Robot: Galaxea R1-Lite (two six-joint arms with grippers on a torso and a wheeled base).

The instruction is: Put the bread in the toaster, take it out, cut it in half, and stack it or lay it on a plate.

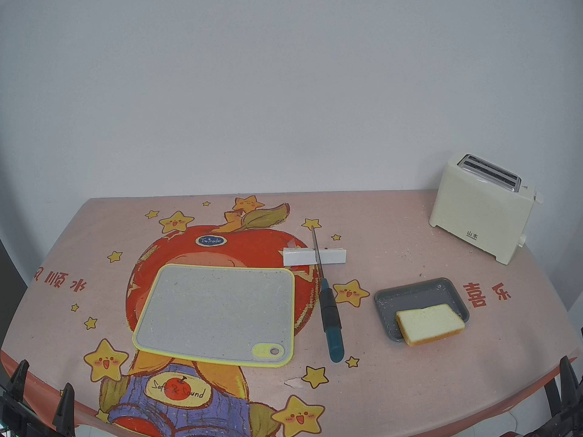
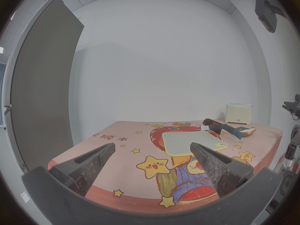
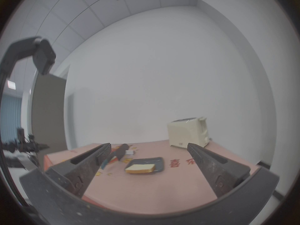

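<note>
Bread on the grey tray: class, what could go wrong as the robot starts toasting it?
1. The bread lies over the tray rim, so a grasp could tip the tray or drop the bread.
2. The toaster stands close to the table at its far right edge; pushing bread in might shove it toward that edge.

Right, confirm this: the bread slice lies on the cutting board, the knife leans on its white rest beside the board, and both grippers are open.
One thing is off: the head view shows the bread on the grey plate, not on the cutting board. The knife does lean on the white rest beside the board, and the left gripper and right gripper are open.
</note>
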